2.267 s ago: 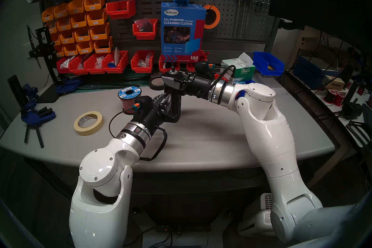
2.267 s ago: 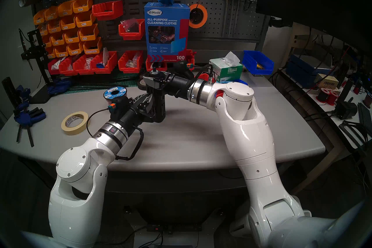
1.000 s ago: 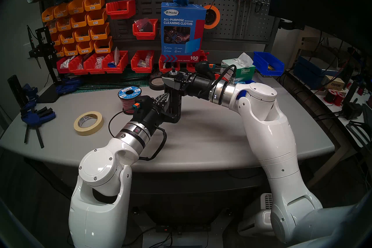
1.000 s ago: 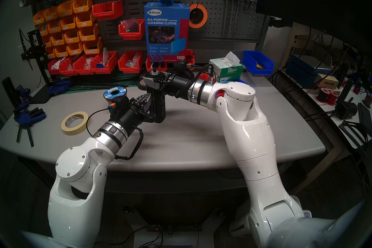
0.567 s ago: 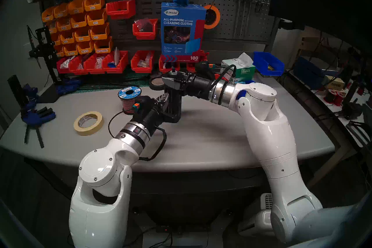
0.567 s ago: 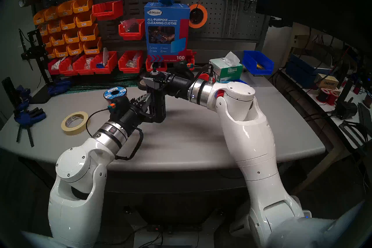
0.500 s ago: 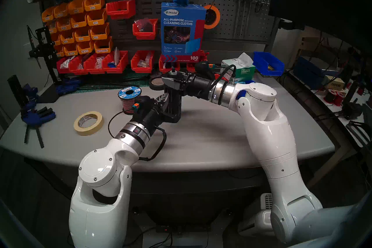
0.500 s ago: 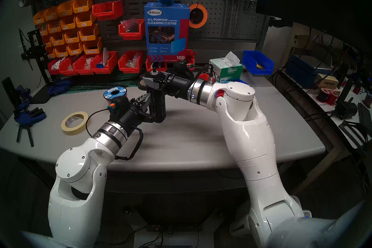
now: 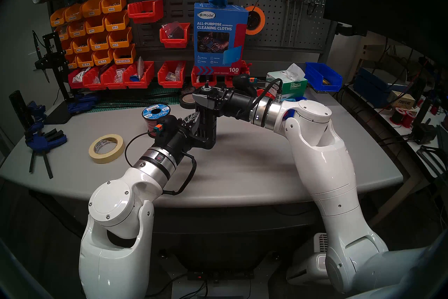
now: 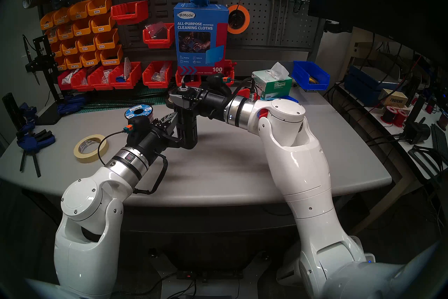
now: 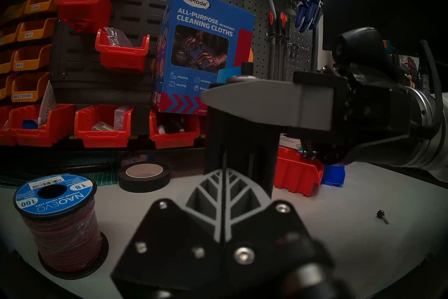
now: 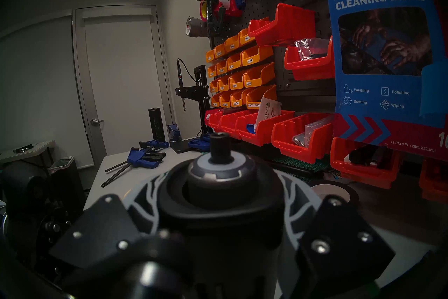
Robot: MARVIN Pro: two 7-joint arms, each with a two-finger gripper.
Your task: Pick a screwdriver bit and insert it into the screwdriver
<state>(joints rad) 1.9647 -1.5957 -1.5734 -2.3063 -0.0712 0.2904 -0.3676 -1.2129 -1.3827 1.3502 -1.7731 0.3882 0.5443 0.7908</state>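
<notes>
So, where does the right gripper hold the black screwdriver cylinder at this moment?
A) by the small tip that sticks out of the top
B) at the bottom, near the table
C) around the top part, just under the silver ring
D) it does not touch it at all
C: the right gripper has its jaws closed around the top of the screwdriver, with the silver ring and tip showing just above them in the right wrist view.

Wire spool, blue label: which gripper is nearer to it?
Left. The left gripper sits beside the wire spool at the screwdriver's lower body; the right gripper clasps its top, farther away.
</notes>
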